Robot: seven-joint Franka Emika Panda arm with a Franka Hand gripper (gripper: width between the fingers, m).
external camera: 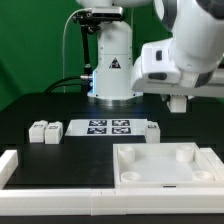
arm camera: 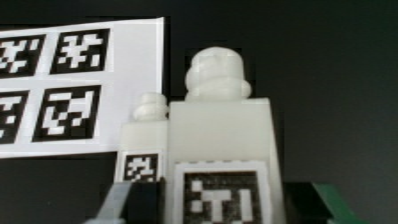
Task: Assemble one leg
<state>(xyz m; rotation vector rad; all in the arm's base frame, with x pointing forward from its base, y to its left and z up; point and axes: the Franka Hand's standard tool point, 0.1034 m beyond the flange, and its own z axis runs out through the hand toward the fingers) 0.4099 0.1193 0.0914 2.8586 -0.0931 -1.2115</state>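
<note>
**standing_by:** Gripper (external camera: 178,101) sits at the right of the exterior view, hanging off the big white arm (external camera: 185,45) that fills the upper right corner. It looks partly closed to me, with a grip on a leg.

**benchwatcher:** Same here. In the wrist view its fingers (arm camera: 118,205) are down in the lower corners, and the leg (arm camera: 222,140) is in the middle between them, tag face toward the camera. There's a dark pad between the leg and the finger on the frame's right, and the leg is being squeezed.

**standing_by:** Going by size, the white panel (external camera: 165,165) takes the lower right of the exterior view, flat on the black table (external camera: 60,105). The marker board (external camera: 110,127) lies mid-frame, just above it.

**benchwatcher:** That leg is up under the big white arm in the exterior view, in the gripper. A second leg (arm camera: 146,135) stands clear of it, at the board's right end. A pair of legs (external camera: 45,130) sits at the frame's left, well apart from those two.
</note>
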